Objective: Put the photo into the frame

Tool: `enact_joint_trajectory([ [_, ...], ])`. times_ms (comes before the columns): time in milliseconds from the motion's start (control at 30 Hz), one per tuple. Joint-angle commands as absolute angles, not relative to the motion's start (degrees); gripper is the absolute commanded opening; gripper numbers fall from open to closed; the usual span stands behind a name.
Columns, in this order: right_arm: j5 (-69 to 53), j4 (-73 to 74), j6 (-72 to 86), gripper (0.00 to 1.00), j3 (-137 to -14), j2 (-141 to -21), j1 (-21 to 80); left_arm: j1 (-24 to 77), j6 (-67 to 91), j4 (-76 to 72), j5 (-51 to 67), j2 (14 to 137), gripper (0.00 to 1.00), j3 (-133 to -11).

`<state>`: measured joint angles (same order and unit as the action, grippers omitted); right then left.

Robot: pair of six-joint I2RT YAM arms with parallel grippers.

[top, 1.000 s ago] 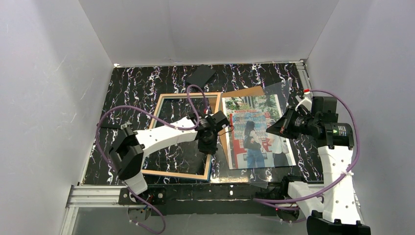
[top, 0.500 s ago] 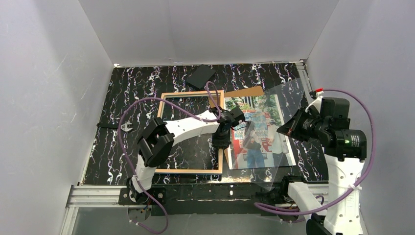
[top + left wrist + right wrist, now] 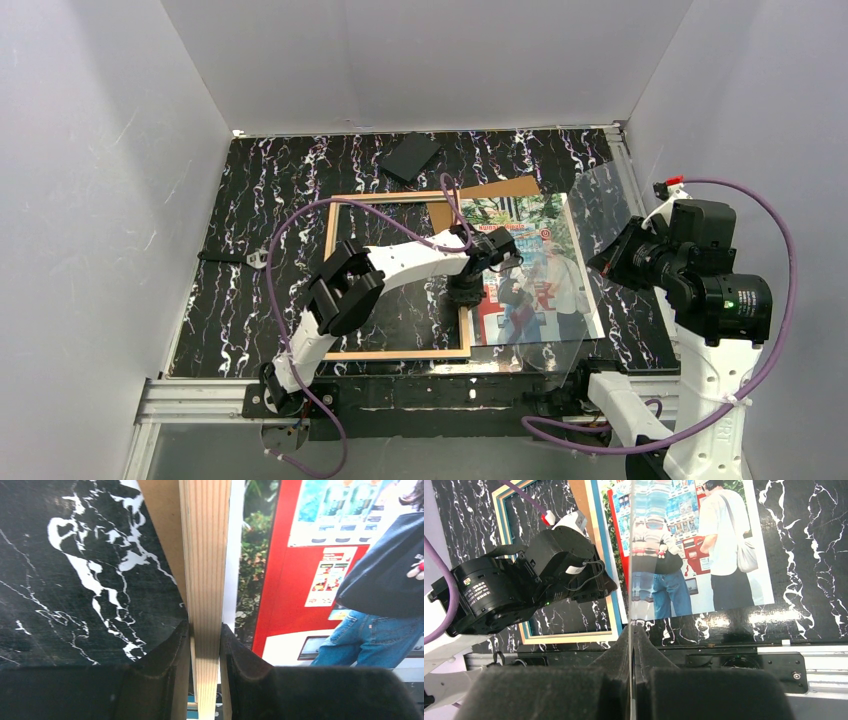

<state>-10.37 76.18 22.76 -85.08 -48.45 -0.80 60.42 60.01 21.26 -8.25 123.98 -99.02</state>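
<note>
Not done: photo [image 3: 729, 540] is laid face-up just right of the frame [image 3: 400, 352], not yet inserted. Frame's right rail is clamped by left jaws. A clear pane [image 3: 605, 195] is pinched edge-on by right jaws and raised right of the frame.

Tan frame [image 3: 400, 353], black white-veined table [image 3: 250, 200]
</note>
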Motion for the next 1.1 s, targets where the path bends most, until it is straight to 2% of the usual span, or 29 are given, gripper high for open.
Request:
enact_joint_trajectory([
  [0,-9.27,75.03,21.63,0.01,-85.76,-48.12,-1.15,61.69,63.77,24.25,-9.00,122.70,0.00,-100.69],
  [600,-8.88,75.02,21.02,0.01,-83.80,-47.68,-1.21,63.18,66.32,17.98,-6.20,126.71,0.01,-105.52],
  [633,-8.77,75.20,20.86,0.01,-84.19,-47.83,-1.15,63.19,66.32,18.01,-5.96,127.32,0.04,-106.03],
  [700,-8.08,75.85,20.47,0.01,-85.02,-48.01,-1.14,63.17,66.23,18.03,-5.56,127.89,0.22,-106.20],
  [767,-7.32,76.43,20.15,0.01,-85.76,-48.00,-1.14,63.20,65.99,17.79,-5.41,127.54,0.44,-105.70],
  [800,-6.78,76.60,20.05,0.01,-86.43,-48.01,-1.14,63.19,63.64,16.41,-5.51,126.00,0.68,-104.30],
  [900,-7.34,76.30,20.12,0.01,-86.63,-48.19,-1.17,63.11,57.59,17.46,-6.14,124.42,0.90,-105.37],
  [1000,-7.75,76.13,20.06,0.01,-86.90,-48.67,-1.15,63.11,52.04,18.82,-7.96,121.95,0.98,-105.91],
  [1067,-8.17,76.12,19.89,0.01,-87.49,-49.21,-1.14,63.11,46.54,20.42,-10.25,119.59,0.98,-105.75],
])
